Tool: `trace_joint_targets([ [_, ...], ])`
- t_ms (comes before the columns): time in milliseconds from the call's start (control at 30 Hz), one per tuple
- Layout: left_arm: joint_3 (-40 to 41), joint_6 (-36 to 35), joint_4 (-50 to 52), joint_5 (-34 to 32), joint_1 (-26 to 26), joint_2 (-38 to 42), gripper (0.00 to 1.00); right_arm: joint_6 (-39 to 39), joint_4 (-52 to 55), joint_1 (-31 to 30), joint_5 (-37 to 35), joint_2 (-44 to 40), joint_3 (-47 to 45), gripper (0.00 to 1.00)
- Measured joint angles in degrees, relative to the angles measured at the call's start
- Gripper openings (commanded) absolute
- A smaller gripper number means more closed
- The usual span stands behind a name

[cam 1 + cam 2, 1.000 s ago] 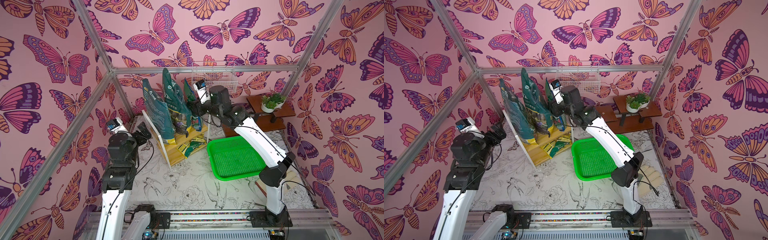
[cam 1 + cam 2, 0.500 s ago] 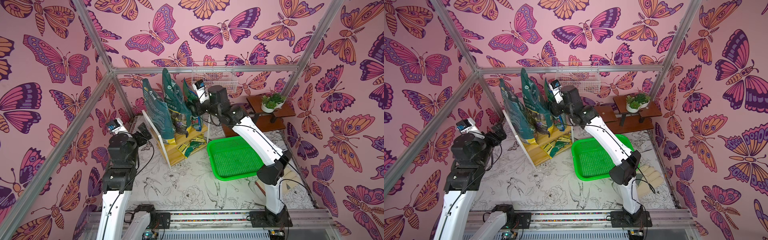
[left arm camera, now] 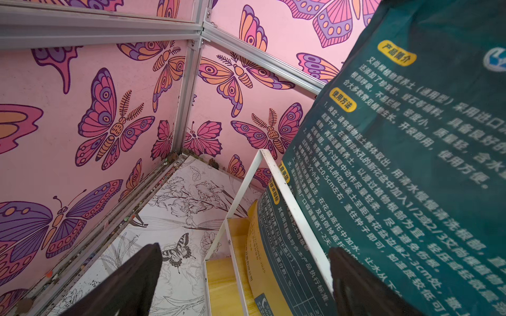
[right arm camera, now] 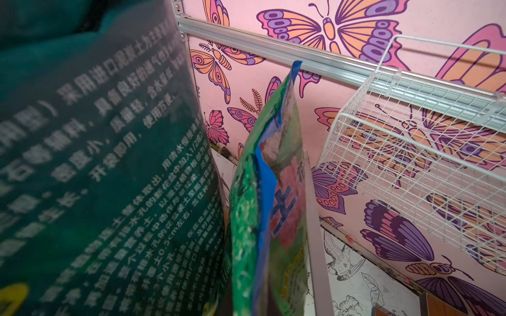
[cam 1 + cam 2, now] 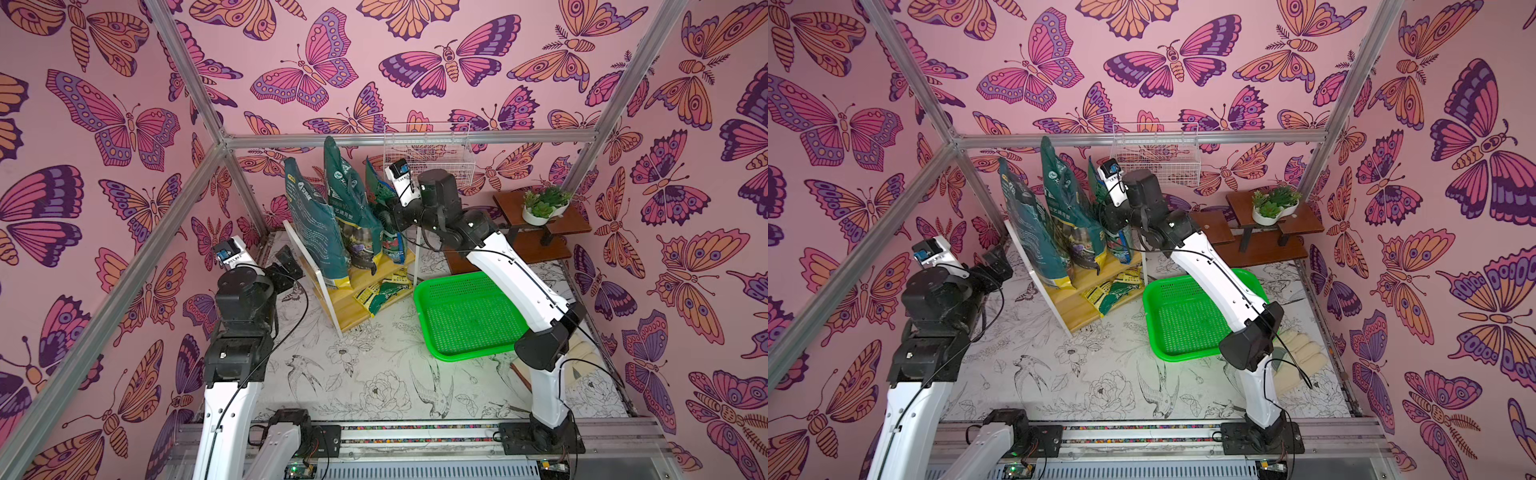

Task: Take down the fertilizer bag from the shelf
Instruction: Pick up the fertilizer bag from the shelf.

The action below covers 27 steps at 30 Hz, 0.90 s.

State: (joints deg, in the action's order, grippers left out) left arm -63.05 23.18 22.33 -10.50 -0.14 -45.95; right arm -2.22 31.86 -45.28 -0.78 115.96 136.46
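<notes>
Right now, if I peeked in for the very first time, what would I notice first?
Giant pink, purple and orange butterfly wallpaper is all around. At the back, tall dark green bags stand on a yellow shelf, with the right arm reaching out to them. A bright green tray lies on the table beside the shelf.

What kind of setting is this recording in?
Likely a staged robot test cell dressed as a gardening corner: butterfly-print panels on an aluminium frame, bags on the shelf, a potted succulent on a brown stand.
</notes>
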Motion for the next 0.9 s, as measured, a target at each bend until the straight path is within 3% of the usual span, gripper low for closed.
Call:
trace_joint_targets([
  [500,-0.85,-0.59,0.07,-0.66,0.00,0.50,1.00,0.28,-0.63,0.20,3.21,-17.84,-13.22,0.00],
  [900,-12.50,2.80,0.24,5.03,-0.11,-1.05,1.00,-1.09,-0.74,0.13,1.31,-31.85,-24.76,0.00],
])
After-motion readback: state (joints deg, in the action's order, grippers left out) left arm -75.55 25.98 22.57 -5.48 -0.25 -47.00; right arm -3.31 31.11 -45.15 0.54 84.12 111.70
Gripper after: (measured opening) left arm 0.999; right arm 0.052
